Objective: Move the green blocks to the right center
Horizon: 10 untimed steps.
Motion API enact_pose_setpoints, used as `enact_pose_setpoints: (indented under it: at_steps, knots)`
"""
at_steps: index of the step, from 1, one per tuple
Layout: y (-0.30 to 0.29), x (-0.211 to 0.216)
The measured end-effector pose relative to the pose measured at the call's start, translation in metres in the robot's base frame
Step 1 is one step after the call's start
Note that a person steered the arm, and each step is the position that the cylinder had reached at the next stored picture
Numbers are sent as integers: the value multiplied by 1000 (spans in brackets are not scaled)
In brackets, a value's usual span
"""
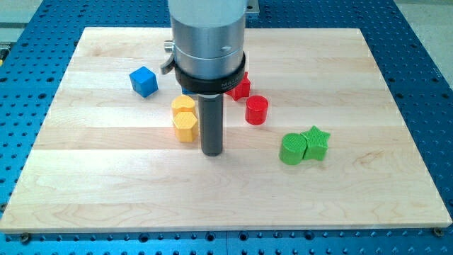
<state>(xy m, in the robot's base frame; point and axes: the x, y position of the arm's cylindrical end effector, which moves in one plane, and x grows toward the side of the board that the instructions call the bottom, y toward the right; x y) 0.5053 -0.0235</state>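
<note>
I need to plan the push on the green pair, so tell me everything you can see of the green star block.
The green star block is a small star-shaped prism with ribbed, plastic-looking sides, lying flat on the wooden board, right of centre and towards the view's bottom. Its left side touches the green cylinder. My tip stands apart to the view's left of the pair, touching neither.

Your end effector tip (212, 152) sits just right of the yellow blocks (185, 119), nearly touching. Bare table (106, 184) runs from it rightward to the green cylinder (291, 149) and green star (316, 143). The red cylinder (257, 110) stands up-right of it.
</note>
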Motion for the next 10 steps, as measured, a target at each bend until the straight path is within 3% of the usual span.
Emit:
enact_pose_setpoints:
  at_steps: [6,10]
  knots:
    - [162,19]
    - [209,27]
